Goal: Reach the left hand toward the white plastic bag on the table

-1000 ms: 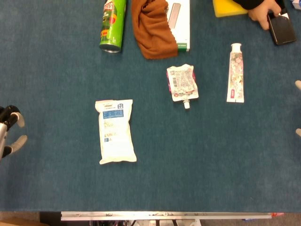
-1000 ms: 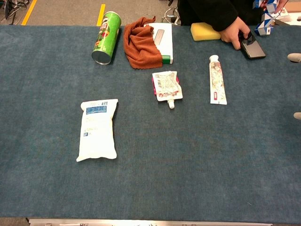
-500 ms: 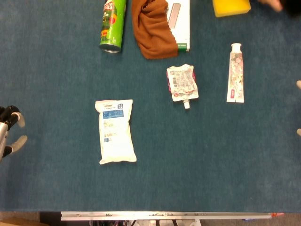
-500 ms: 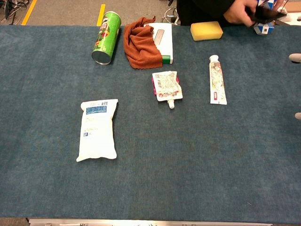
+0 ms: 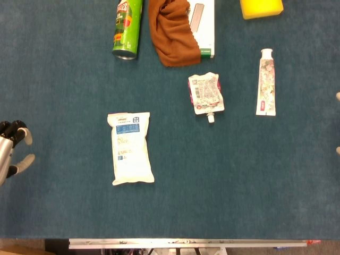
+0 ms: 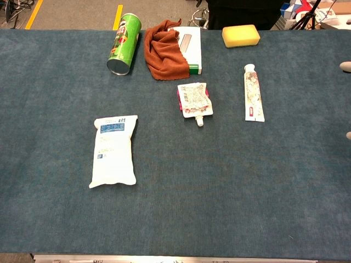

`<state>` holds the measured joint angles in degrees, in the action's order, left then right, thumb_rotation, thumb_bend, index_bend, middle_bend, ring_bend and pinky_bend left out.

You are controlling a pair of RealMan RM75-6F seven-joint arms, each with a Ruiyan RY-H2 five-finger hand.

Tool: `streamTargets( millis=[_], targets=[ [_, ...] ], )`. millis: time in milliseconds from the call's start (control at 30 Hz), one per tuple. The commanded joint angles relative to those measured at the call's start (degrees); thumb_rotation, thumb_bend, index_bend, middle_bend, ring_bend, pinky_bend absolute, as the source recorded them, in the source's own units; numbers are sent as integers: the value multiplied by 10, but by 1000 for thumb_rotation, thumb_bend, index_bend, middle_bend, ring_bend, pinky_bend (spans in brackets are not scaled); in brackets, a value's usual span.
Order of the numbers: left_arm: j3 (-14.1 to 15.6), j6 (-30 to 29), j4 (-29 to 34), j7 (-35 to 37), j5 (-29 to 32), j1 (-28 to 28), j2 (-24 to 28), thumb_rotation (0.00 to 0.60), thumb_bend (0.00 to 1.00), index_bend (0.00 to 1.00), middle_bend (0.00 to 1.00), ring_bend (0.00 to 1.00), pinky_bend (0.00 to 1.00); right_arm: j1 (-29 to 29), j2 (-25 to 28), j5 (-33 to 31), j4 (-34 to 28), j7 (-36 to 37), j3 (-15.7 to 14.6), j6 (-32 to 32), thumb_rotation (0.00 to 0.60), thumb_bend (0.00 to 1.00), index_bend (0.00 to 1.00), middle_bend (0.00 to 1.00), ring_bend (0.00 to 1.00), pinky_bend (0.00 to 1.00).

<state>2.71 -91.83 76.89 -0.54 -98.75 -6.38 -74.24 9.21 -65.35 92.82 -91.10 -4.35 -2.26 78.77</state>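
The white plastic bag (image 5: pixel 130 149) with a blue label lies flat on the blue cloth, left of centre, and shows in the chest view too (image 6: pixel 113 152). My left hand (image 5: pixel 10 147) is at the far left edge of the head view, well to the left of the bag and apart from it. Its fingers are spread and it holds nothing. The chest view does not show it. Of my right hand (image 5: pixel 337 96) only two fingertips (image 6: pixel 345 67) peek in at the right edge, far apart, with nothing between them.
At the back lie a green chips can (image 5: pixel 127 27), a brown cloth (image 5: pixel 171 32) draped over a white box (image 5: pixel 204 26), and a yellow sponge (image 5: pixel 261 8). A spouted pouch (image 5: pixel 205 94) and a tube (image 5: pixel 266 82) lie right of centre.
My left hand has edged slightly rightward and downward. The person's hand with the black phone at the back right has pulled out of view. The bag has not moved.
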Motion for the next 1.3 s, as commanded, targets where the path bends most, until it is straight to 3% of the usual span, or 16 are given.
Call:
streamTargets(
  millis=[33,500,833,900,1000,1100,1233,1300],
  targets=[
    [0,2,0,0,2,0,0,600,118,558,456,450,627,0,1,-1,0,0,1,0,600,0,5,156,57,62],
    [0,10,-2,2,6,-3,0,600,118,556,456,450,627,-2,2,-3,-4,-5,2,-1,600,0,4,156,57,61],
    [5,6,0,65,1,-5,3,600,108,562,501,456,627,-2,2,-5,-5,-6,3,-3,600,0,4,156,57,62],
    [7,5,5,109,-1,-7,5,566,66,613,564,485,627,-2,2,-6,-5,-7,3,-4,600,0,4,156,57,62],
    [12,7,13,176,-1,-11,14,377,16,814,792,662,636,-1,2,-8,-5,-9,3,-6,600,0,4,156,57,62],
    [13,0,9,198,-9,-13,16,275,0,941,966,796,640,-1,1,-9,-6,-10,3,-8,600,0,4,156,57,61],
    [18,4,15,246,-8,-16,18,240,0,998,1000,852,613,-1,2,-10,-7,-12,3,-9,600,0,13,156,57,61],
    [20,10,21,259,-5,-17,23,182,0,1000,1000,881,498,-1,2,-11,-7,-12,3,-10,600,0,25,157,57,61]
  ],
)
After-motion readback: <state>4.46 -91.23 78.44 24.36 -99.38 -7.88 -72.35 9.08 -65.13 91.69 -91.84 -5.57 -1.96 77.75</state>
